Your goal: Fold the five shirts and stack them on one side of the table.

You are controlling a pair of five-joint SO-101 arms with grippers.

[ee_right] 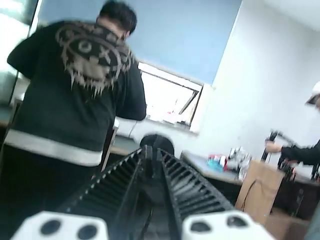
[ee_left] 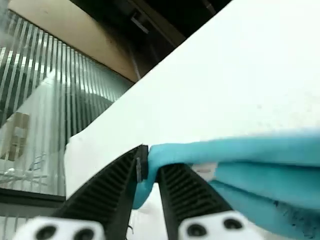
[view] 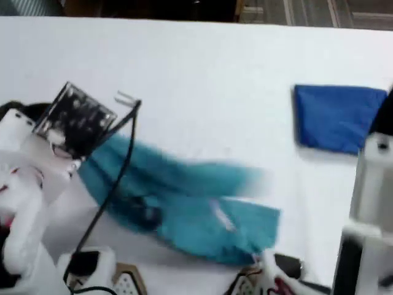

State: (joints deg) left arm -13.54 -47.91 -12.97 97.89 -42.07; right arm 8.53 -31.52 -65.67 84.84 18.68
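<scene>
- Left gripper (ee_left: 149, 162): we record its two ribbed black fingers (ee_left: 107, 187) closed together, pinching an edge of the teal shirt.
- Teal shirt (view: 184, 196): unfolded and rumpled. It runs from the left arm (view: 27, 184) across the near part of the table toward the right. In the left wrist view its gripped edge (ee_left: 165, 152) bunches between the fingertips, and the rest trails away over the white surface.
- Blue shirt (view: 339, 117): folded into a flat rectangle, lying at the right side of the table, well apart from the teal one.
- Right gripper (ee_right: 151, 150): we see its fingers meeting at the tips with nothing between them. It points out into the room.
- Right arm (view: 371, 203): stands at the right edge, near the blue shirt.
- Table (view: 215, 61): white top.
- Black cable (view: 113, 178): we note it crossing over the teal shirt beside the left arm.
</scene>
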